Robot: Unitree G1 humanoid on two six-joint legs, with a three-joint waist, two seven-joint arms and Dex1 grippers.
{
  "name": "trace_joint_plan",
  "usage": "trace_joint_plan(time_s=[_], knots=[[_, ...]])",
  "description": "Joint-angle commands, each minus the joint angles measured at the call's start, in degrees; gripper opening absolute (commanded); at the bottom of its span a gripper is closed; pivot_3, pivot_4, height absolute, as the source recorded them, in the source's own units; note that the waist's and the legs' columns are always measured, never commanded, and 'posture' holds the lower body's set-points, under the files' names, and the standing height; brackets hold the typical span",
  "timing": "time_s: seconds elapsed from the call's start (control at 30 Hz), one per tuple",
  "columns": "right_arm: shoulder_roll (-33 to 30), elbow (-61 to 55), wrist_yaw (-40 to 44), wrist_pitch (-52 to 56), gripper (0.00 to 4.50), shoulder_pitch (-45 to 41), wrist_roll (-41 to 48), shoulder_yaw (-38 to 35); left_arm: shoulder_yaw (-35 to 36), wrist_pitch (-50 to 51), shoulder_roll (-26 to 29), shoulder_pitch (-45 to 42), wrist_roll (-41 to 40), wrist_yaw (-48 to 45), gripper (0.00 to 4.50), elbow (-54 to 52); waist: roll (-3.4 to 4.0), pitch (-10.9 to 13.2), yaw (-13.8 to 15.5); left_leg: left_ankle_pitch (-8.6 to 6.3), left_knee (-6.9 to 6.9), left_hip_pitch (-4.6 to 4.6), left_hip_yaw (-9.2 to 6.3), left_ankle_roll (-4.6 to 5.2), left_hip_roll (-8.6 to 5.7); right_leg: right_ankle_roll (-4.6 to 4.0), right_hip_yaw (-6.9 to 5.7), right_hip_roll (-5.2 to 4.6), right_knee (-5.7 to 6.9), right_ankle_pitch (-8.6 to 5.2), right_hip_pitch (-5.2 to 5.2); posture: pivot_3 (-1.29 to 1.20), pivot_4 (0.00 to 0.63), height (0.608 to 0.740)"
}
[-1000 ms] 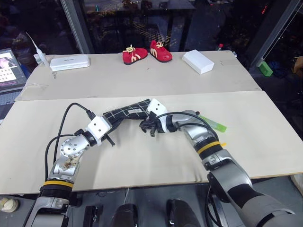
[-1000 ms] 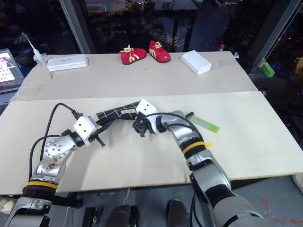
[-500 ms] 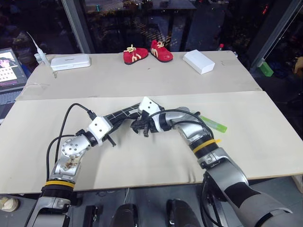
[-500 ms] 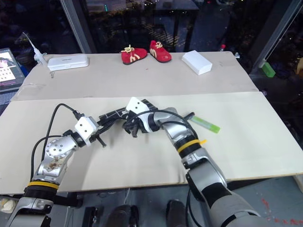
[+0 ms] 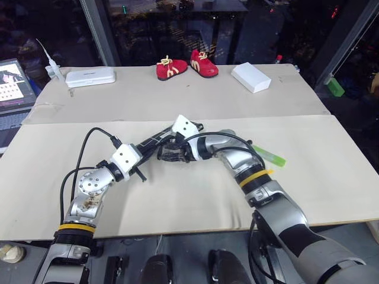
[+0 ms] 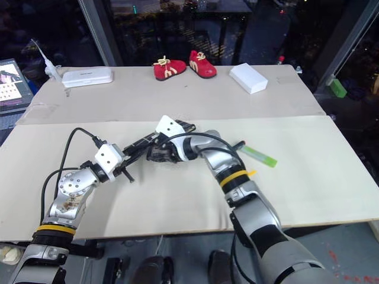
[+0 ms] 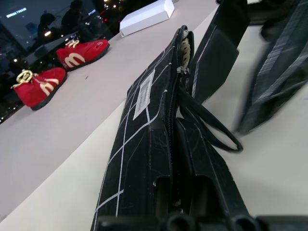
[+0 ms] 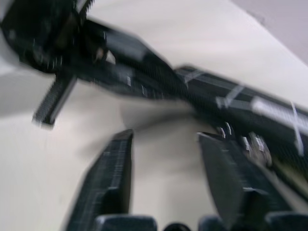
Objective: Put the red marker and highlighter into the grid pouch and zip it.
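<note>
Left gripper (image 5: 144, 155) clamped on the near end of the grid pouch (image 7: 144, 144), holding it on edge over the table (image 5: 177, 201). Right gripper (image 8: 168, 178) partly open beside the pouch, holding nothing; highlighter (image 5: 269, 155) lies on table behind right arm

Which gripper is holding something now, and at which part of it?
The left gripper holds the grid pouch by its near end; the right gripper is open and holds nothing.

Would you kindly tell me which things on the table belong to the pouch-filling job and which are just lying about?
Job in hand:
- grid pouch, clamped by the left gripper
- highlighter, lying on the table
- right gripper, open beside the pouch

Lying about:
- red shoes
- white box
- white case
- laptop
</note>
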Motion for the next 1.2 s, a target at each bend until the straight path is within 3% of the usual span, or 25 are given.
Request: trace_joint_plan(time_s=[0.03,0.07,0.17,0.27,0.4,0.53,0.73,1.2], knots=[[-4.1,-10.2,2.8,6.5,3.95,3.2,4.6,-3.5,1.8,-0.2,0.6,0.2,-1.9,-0.9,0.0,-3.2,0.0,0.0,0.2,0.0,0.0,0.0,0.01,0.0,0.0,0.0,0.0,0.0,0.0,0.0,-0.01,0.0,0.15,0.74],[-5.9,-13.8,4.3,9.0,4.23,4.9,6.5,-4.2,1.9,-0.2,0.7,0.4,-2.3,-1.2,0.0,-3.5,0.0,0.0,0.4,0.0,0.0,-0.01,-0.02,0.0,0.02,0.0,-0.02,0.01,0.0,0.0,-0.01,0.0,0.15,0.74],[-14.8,-27.9,10.3,12.8,4.23,12.4,12.0,-6.9,2.8,-0.1,1.2,1.0,-4.6,-3.1,0.0,-4.7,0.0,0.0,1.0,-0.01,0.0,-0.01,-0.03,0.02,0.02,0.0,-0.02,0.01,-0.01,0.0,-0.01,0.0,0.15,0.74],[-20.7,-34.4,10.9,12.4,4.23,16.5,14.2,-9.6,3.5,0.5,1.2,1.6,-7.0,-4.9,0.0,-6.0,-0.01,0.0,1.1,-0.04,0.01,0.0,-0.08,0.06,0.0,0.0,-0.03,-0.01,-0.12,0.0,0.01,0.0,0.15,0.74],[-30.2,-29.6,5.6,5.1,4.23,18.3,10.0,-17.0,4.4,0.7,2.4,3.4,-10.1,-8.7,0.0,-8.4,-0.03,0.0,0.9,-0.04,0.05,0.27,0.01,0.06,0.0,-0.01,0.06,0.03,-0.19,0.0,0.14,0.0,0.15,0.74],[-35.2,-21.2,3.2,-0.6,4.23,19.2,7.9,-19.3,5.0,1.1,3.1,4.4,-10.3,-9.1,0.0,-9.1,-0.04,0.0,0.9,-0.04,0.05,0.33,0.08,0.06,-0.02,-0.01,0.1,0.04,-0.2,-0.01,0.17,0.0,0.15,0.74],[-36.7,-10.4,0.0,-4.8,4.23,20.2,5.2,-19.6,5.4,1.8,3.4,5.3,-10.7,-9.4,0.0,-10.2,-0.06,0.0,0.9,-0.03,0.04,0.33,0.14,0.06,0.0,-0.01,0.17,0.07,-0.21,-0.01,0.16,0.0,0.15,0.74],[-32.2,12.9,-4.0,-12.8,4.23,13.1,0.8,-16.7,6.1,3.4,3.5,5.5,-12.6,-12.9,0.0,-9.2,-0.06,0.0,0.8,-0.03,0.04,0.33,0.2,0.06,-0.01,-0.01,0.22,0.07,-0.24,-0.01,0.17,0.0,0.15,0.74]])
